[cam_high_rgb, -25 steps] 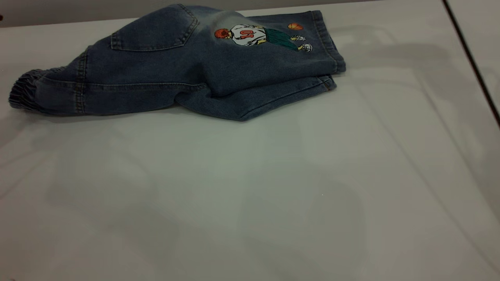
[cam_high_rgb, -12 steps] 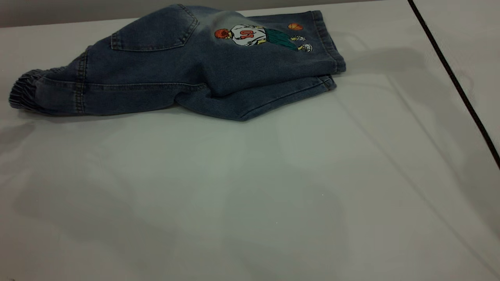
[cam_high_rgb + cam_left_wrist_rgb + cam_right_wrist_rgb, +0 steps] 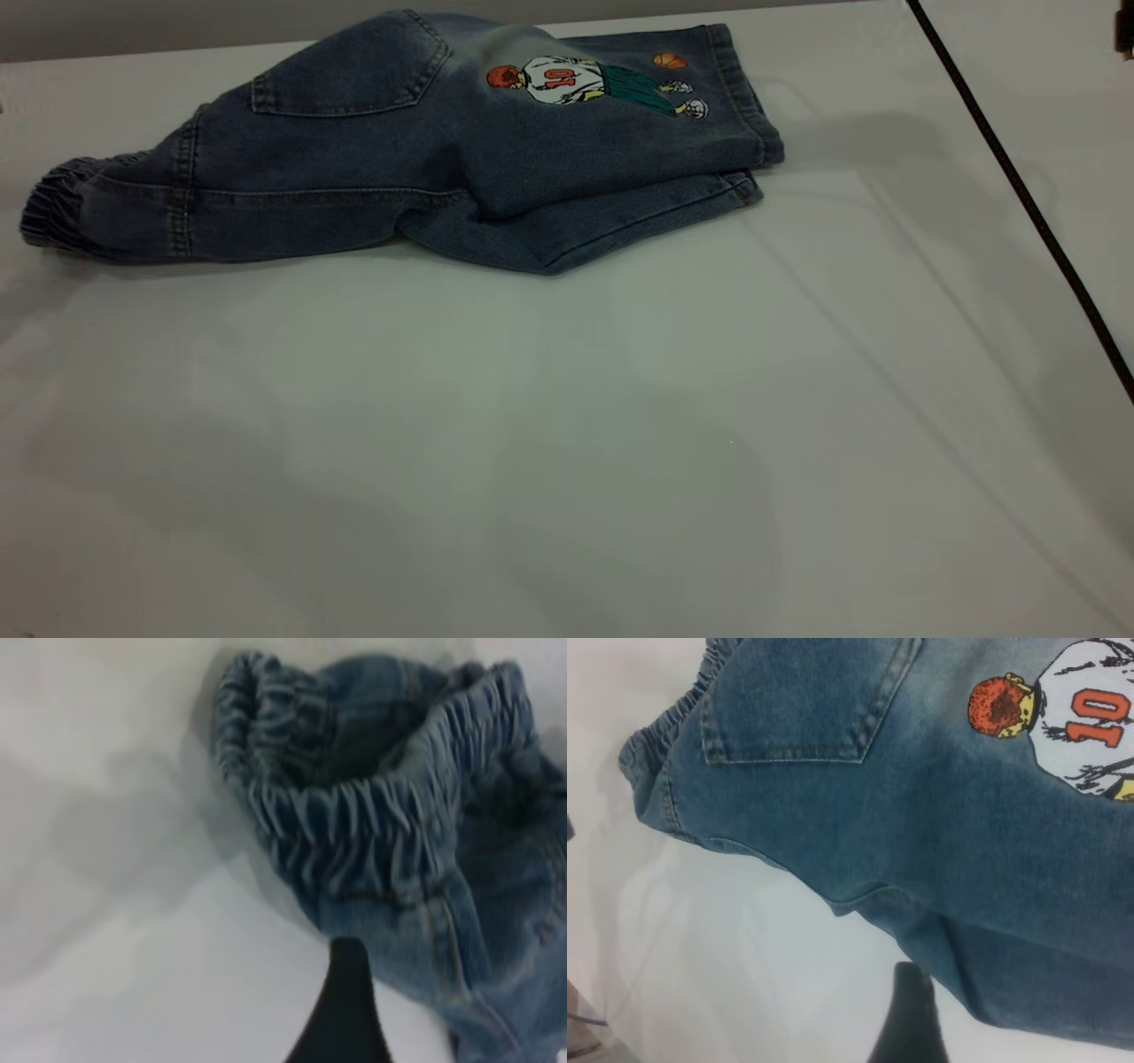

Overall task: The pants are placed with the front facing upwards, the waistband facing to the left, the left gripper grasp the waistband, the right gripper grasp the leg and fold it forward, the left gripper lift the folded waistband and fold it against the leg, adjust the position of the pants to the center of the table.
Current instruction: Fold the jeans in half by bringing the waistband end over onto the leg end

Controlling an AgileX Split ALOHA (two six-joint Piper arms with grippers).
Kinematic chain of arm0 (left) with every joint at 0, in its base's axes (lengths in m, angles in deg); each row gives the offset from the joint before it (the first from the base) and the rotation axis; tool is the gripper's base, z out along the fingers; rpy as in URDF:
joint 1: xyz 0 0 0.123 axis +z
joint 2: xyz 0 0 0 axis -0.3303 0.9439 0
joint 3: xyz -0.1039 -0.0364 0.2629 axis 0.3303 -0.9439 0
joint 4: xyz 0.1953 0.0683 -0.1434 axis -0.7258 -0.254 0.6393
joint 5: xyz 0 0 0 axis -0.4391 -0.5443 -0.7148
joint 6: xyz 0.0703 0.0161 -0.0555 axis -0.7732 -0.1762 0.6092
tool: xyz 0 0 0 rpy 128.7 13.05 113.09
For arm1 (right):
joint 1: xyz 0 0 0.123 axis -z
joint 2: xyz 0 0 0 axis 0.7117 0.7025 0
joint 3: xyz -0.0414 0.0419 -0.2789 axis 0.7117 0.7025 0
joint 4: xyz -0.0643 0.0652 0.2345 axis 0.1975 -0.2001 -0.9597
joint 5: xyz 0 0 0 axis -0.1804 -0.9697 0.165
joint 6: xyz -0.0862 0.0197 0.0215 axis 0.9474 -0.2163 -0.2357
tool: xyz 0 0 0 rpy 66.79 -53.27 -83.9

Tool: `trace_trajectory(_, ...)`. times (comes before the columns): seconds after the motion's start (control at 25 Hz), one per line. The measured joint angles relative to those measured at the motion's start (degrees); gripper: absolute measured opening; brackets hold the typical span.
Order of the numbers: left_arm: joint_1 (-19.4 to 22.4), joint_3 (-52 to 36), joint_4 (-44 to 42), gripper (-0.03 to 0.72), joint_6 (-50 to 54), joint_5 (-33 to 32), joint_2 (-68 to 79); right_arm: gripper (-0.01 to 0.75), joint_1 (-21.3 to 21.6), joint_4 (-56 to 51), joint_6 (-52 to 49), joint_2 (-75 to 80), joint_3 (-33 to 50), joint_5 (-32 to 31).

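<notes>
- Your left gripper (image 3: 347, 1010) shows only as one black wedge tip in the left wrist view, just short of the waistband (image 3: 372, 828) and over bare table (image 3: 133, 974); you cannot tell whether its fingers are apart or together.
- Your right gripper (image 3: 908, 1019) shows likewise as a single dark fingertip in the right wrist view, over the table beside the lower edge of the folded denim; its fingers' state cannot be told either.
- Neither gripper holds cloth in any view.
- From outside, the pants (image 3: 399, 151) lie folded along their length at the far left part of the table (image 3: 567, 425), one leg stacked on the other.
- The waistband's gathered ruffle (image 3: 53, 208) points left, resting on the surface.
- The upper leg (image 3: 620, 115) shows its back: a patch pocket (image 3: 350, 75) and the cartoon print (image 3: 585, 84) numbered 10, with the stitched hem at the right end.
- The lower leg's hem peeks out just beneath it.
- A black cable (image 3: 1019, 186) runs slantwise across the right side of the table, well apart from the pants.
</notes>
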Motion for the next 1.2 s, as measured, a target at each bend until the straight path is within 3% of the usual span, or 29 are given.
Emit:
trace_trajectory(0.36,-1.83,10.85,-1.47,0.560,8.41,-9.21,10.77,0.497,0.00,0.00,0.00,0.00,0.00,-0.06)
trace_trajectory(0.56,-4.22,14.18,-4.81,0.560,12.64,-7.28,12.82,0.497,0.00,0.00,0.00,0.00,0.00,0.36)
trace_trajectory(0.96,-4.27,17.56,-14.26,0.560,24.15,-6.74,17.52,0.497,0.00,0.00,0.02,0.00,0.00,0.59)
trace_trajectory(1.2,-4.49,18.05,-13.73,0.560,24.55,-5.06,19.00,0.497,0.00,0.06,-0.11,0.00,0.00,0.65)
